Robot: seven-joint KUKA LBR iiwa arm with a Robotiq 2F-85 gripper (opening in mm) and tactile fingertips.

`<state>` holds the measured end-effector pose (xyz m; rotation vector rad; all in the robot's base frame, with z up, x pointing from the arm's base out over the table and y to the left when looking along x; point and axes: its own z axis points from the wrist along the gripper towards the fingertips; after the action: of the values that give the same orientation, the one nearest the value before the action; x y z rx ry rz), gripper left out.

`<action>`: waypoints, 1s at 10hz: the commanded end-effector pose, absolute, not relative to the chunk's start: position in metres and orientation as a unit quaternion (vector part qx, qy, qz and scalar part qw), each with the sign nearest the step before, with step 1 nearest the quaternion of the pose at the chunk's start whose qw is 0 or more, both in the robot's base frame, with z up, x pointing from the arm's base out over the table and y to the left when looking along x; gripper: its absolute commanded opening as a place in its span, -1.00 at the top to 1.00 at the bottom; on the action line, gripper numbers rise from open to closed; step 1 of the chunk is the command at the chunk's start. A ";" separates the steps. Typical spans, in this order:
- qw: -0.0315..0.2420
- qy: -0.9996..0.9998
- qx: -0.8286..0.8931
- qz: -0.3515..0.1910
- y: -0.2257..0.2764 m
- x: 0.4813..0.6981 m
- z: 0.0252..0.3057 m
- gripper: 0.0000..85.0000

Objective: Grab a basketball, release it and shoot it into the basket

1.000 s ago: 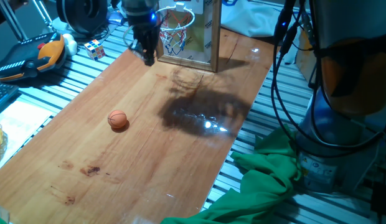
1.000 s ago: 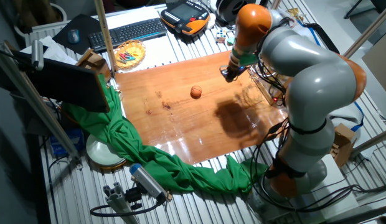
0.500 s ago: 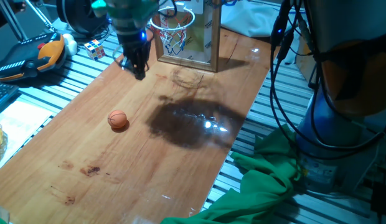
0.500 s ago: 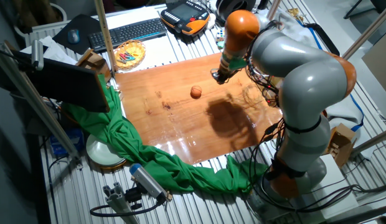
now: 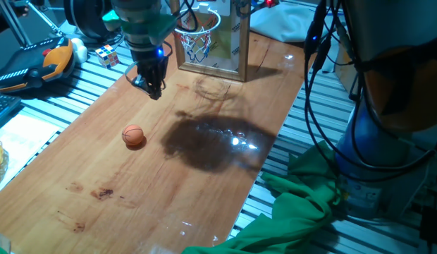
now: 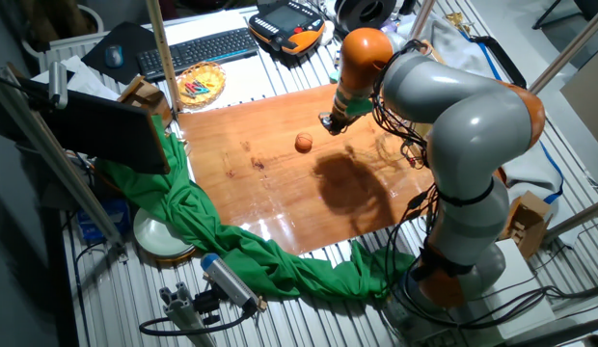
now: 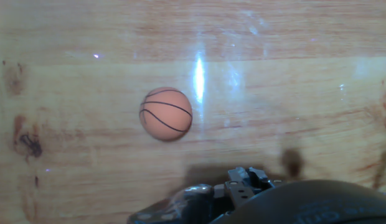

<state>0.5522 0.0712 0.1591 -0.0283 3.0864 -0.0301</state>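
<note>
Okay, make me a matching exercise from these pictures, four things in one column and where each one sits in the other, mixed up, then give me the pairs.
Things:
1. basketball
2. gripper
3. basket
4. green cloth

Places:
A. hanging over the tabletop, between the hoop and the ball, holding nothing
B. draped off the table's edge beside the robot's base
C. lying alone on the bare wooden tabletop
D. fixed to the wooden-framed backboard at the table's far end

Pairs: 1-C, 2-A, 3-D, 4-B
</note>
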 end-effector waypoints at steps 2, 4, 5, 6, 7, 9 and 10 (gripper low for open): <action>0.030 0.999 -0.004 -0.020 0.075 0.554 0.153 0.98; 0.038 0.998 -0.001 -0.043 0.081 0.560 0.144 0.98; 0.041 0.999 0.012 -0.029 0.082 0.563 0.140 0.98; 0.041 0.999 0.020 -0.027 0.084 0.564 0.138 0.98; 0.042 0.998 0.026 -0.026 0.086 0.565 0.139 0.98; 0.038 0.999 0.034 -0.015 0.095 0.566 0.139 0.98; 0.037 0.999 0.033 -0.014 0.098 0.566 0.139 0.98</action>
<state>0.5660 0.0978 0.1391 0.0984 3.0658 -0.0392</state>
